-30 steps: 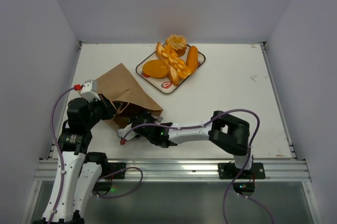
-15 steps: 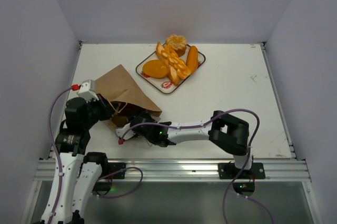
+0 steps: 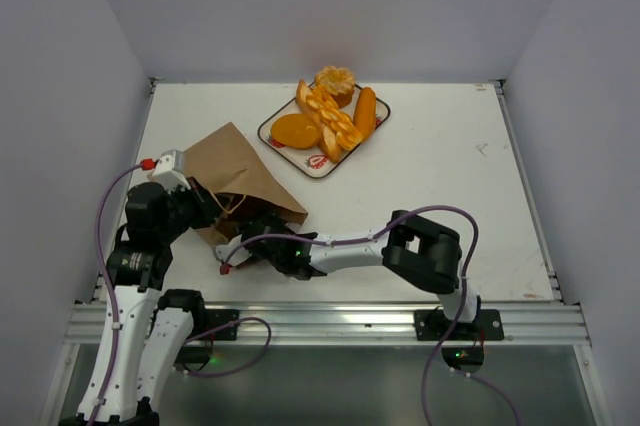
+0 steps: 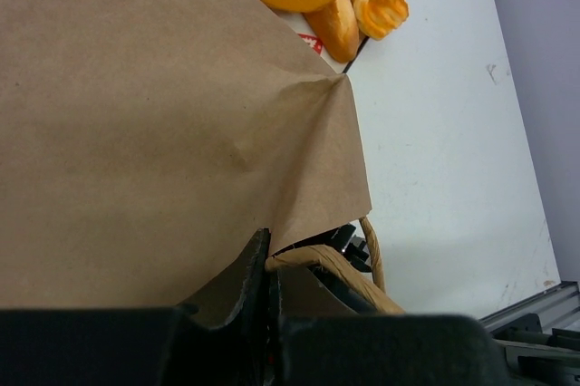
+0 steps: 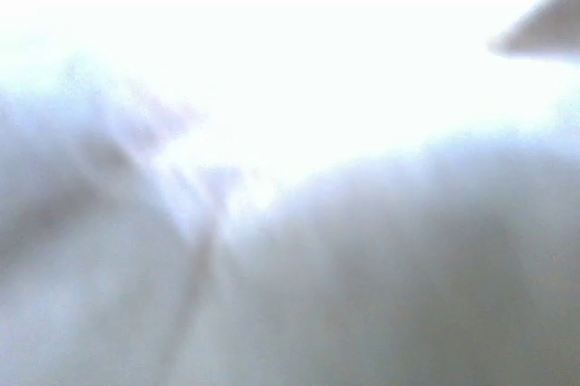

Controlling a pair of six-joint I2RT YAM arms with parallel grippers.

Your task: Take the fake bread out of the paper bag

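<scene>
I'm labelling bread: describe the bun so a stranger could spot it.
On the white table, find the tray at the far middle. The bun sits at its far corner, beyond the baguette. It alone is round and ruffled.

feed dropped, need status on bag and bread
Left gripper shut on bag edge. Right gripper at bag mouth, grip hidden. Bread on tray.

**No legible writing**

We find no word, number or brand that we can read. The only markings are small red prints on the white tray (image 3: pixel 320 168), too small to make out. Beside the tray, the paper bag (image 3: pixel 235 161) shows plain brown faces. The right wrist view is a white blur.
</scene>
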